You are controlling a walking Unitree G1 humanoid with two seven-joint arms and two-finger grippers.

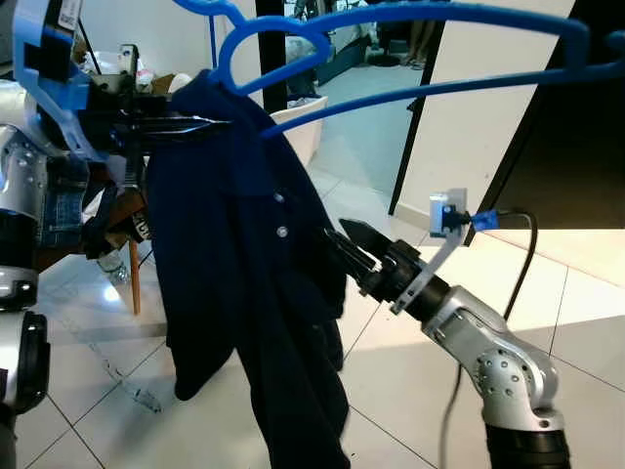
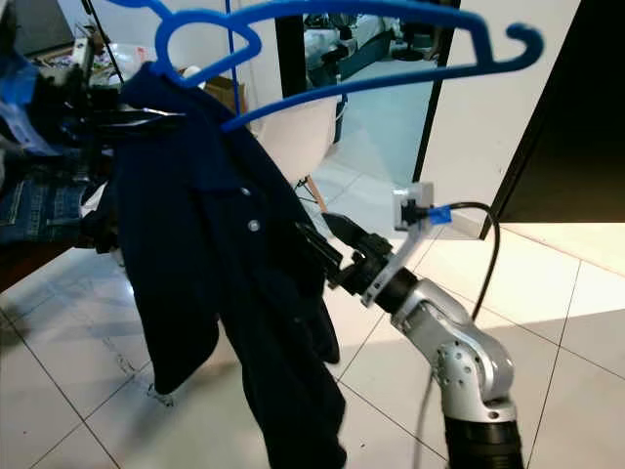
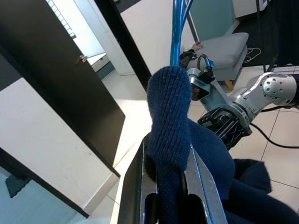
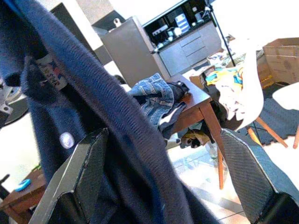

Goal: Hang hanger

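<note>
A blue plastic hanger (image 1: 439, 95) is held high across the top of the eye views. A navy knitted cardigan (image 1: 234, 254) with pale buttons drapes from its left end down toward the floor. My left gripper (image 1: 217, 124) is at the upper left, shut on the cardigan's shoulder where it covers the hanger's end (image 3: 170, 107). The knit is pinched between its fingers (image 3: 140, 186). My right gripper (image 1: 347, 239) reaches in from the right at mid height and touches the cardigan's front edge. Its fingers (image 4: 88, 163) stand wide open with the edge (image 4: 117, 121) running between them.
A wooden table (image 4: 198, 100) piled with jeans (image 4: 154, 95) and other clothes stands at the left. A white chair (image 1: 298, 127) is behind the cardigan. A dark door (image 1: 576, 147) is on the right, beside an open doorway. A plastic bottle (image 1: 112, 269) lies on the tiled floor.
</note>
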